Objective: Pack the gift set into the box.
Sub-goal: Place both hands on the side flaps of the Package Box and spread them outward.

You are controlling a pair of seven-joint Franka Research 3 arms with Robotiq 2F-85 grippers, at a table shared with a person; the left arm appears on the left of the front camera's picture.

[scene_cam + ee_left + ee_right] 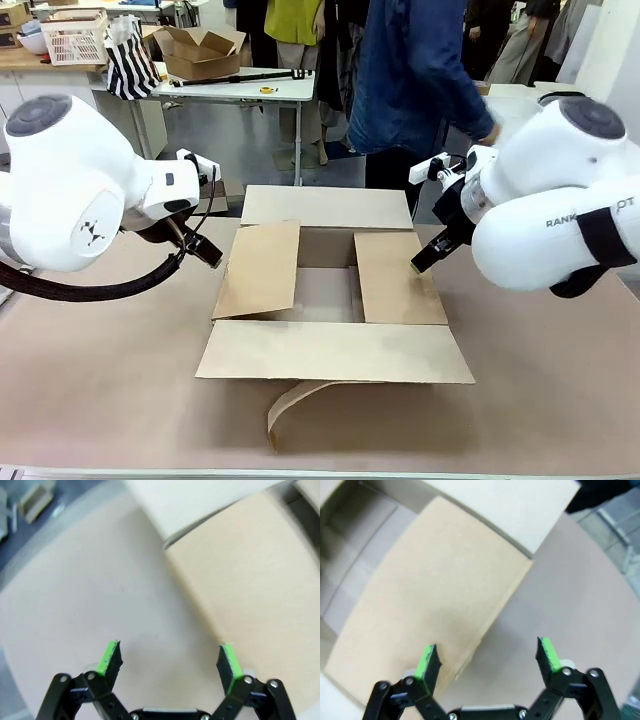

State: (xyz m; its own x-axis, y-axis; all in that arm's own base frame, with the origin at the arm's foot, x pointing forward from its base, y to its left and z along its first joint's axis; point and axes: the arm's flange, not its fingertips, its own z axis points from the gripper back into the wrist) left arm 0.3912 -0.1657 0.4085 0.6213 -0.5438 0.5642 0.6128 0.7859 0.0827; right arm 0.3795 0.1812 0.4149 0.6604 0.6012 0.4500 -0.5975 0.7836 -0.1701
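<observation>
flanking the open box point(335, 352) — left gripper point(210, 256) just beside its left flap point(260, 268), right gripper point(421, 264) over its right flap point(398, 280), nearer — both spread wide, empty.

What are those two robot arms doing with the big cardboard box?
The box sits on the table with its front and back flaps spread open and its side flaps folded inward. The left gripper hovers open by the left flap, and the right gripper hovers open at the right flap's edge. Both hold nothing. A person in a blue top stands at the far side.
</observation>
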